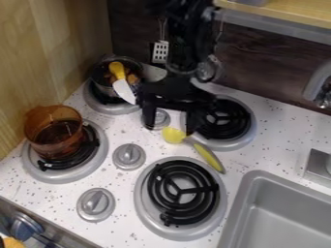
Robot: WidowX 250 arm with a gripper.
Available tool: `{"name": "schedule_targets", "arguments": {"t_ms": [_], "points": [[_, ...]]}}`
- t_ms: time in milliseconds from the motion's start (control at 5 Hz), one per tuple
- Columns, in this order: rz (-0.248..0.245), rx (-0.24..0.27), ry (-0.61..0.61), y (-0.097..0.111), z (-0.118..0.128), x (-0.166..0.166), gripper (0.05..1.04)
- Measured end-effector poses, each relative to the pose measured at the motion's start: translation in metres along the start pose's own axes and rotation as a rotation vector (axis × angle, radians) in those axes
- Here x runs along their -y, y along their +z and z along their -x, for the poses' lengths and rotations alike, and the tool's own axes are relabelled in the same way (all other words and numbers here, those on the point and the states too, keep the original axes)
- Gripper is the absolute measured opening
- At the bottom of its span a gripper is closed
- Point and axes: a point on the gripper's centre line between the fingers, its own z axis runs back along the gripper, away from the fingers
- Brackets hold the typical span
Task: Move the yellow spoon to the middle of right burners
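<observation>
Prob. placed already: claw point(171, 129) is wide, yellow spoon point(203, 152) lies btwn near-right burner point(183, 192) & far-right burner point(223, 119). We'd lift straight up, w/o snagging its neck.

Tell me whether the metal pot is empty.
Not empty: brownish-orange pieces show inside the metal pot, beside the yellow-and-white utensil.
</observation>
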Motion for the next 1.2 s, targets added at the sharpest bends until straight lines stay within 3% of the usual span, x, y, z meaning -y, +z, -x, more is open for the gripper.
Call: {"name": "schedule_targets", "arguments": {"t_ms": [400,600,800,1000,1200], "points": [[0.079,0.12,-0.148,0.005,0.007,0.017,0.998],[0.05,0.082,-0.189,0.011,0.016,0.026,0.998],[0.062,0.067,-0.205,0.006,0.033,0.023,0.997],[0.056,0.034,-0.129,0.015,0.059,0.023,0.998],[0.065,0.003,-0.081,0.01,0.076,0.018,0.997]]}}
